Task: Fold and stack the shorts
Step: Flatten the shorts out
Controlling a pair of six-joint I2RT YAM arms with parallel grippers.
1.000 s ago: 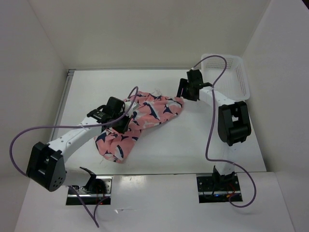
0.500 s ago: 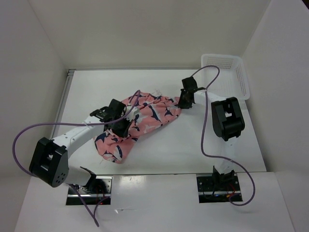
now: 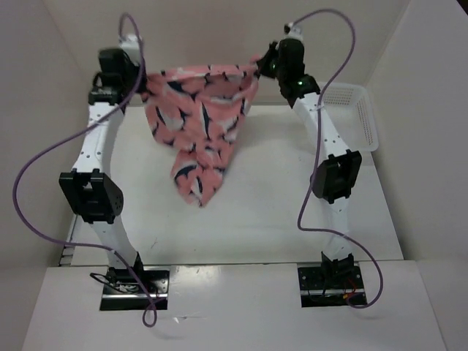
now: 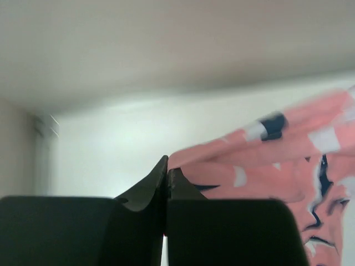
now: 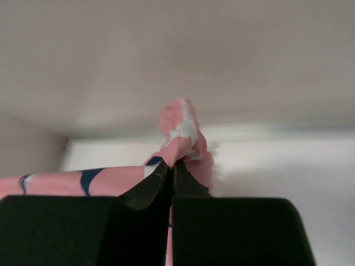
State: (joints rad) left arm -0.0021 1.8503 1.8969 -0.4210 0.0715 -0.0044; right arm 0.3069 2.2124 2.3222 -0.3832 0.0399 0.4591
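Note:
The salmon-pink shorts [image 3: 201, 110] with navy-and-white whale shapes hang stretched in the air between both raised arms, a pointed end dangling low over the table. My left gripper [image 3: 140, 75] is shut on the cloth's left top corner; in the left wrist view the pink cloth [image 4: 266, 160] runs off to the right from the closed left gripper [image 4: 167, 166]. My right gripper [image 3: 262, 67] is shut on the right top corner, and a bunched pink and white fold [image 5: 183, 133] sticks out above the closed right gripper [image 5: 172, 165].
A white mesh basket [image 3: 358, 117] stands at the table's back right, beside the right arm. Purple cables [image 3: 44, 161] loop off both arms. White walls close in the table [image 3: 278, 212] on three sides.
Both arms have swung up from the table and lifted the shorts, spreading them out in the air. The right gripper has closed on the cloth's right corner.

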